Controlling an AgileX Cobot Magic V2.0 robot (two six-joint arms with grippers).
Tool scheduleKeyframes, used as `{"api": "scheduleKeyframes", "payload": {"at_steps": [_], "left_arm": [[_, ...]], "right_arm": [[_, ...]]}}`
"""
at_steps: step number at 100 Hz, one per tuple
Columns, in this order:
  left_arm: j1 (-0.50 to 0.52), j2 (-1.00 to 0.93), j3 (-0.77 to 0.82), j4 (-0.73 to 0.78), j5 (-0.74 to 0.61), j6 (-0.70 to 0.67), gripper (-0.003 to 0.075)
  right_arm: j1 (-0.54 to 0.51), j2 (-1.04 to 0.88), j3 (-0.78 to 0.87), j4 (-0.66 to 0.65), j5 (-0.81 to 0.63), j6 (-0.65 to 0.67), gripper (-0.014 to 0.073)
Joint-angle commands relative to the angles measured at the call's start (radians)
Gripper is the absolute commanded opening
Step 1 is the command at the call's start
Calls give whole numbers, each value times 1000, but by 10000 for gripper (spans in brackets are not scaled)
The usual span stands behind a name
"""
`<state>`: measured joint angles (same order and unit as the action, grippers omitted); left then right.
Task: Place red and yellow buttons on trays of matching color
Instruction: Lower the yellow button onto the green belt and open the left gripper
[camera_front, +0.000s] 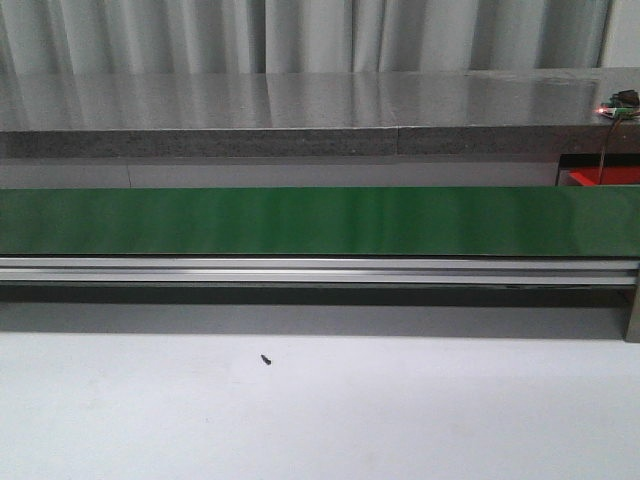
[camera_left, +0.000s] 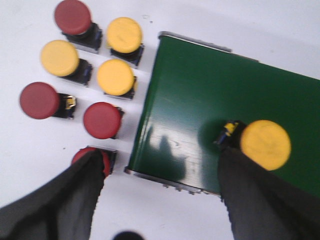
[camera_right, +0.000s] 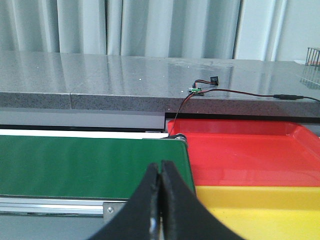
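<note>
In the left wrist view my left gripper (camera_left: 161, 155) is open over the end of the green belt (camera_left: 200, 100). One yellow button (camera_left: 265, 144) stands upright on the belt, right beside one fingertip (camera_left: 235, 165). On the white table next to the belt lie several more buttons, among them a yellow button (camera_left: 115, 76) and a red button (camera_left: 102, 120). Another red button (camera_left: 107, 160) is partly hidden behind the other finger (camera_left: 80, 190). My right gripper (camera_right: 161, 166) is shut on nothing, near the belt's other end, beside the red tray (camera_right: 240, 150) and yellow tray (camera_right: 260, 210).
The front view shows the long green belt (camera_front: 300, 220) on its aluminium rail, neither gripper, and a small black screw (camera_front: 266, 359) on the white table. A grey counter (camera_right: 100, 80) with a small wired board (camera_right: 194, 90) runs behind the belt and trays.
</note>
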<state>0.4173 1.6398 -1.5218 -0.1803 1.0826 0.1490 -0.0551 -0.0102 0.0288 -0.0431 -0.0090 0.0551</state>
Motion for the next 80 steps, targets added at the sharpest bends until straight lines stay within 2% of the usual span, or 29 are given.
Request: {"api": "scheduleKeyframes", "payload": {"at_steps": [1, 19, 52, 80], "left_arm": [[40, -48, -26, 2, -19, 1, 481], [61, -39, 1, 136, -4, -10, 482], [90, -5, 175, 122, -120, -28, 482], [104, 72, 193, 69, -175, -28, 482]], "right_arm": [[1, -19, -18, -4, -81, -1, -67], [1, -19, -18, -4, -81, -1, -67], [1, -19, -18, -4, -81, -1, -67], [1, -19, -18, -4, -81, -1, -67]]}}
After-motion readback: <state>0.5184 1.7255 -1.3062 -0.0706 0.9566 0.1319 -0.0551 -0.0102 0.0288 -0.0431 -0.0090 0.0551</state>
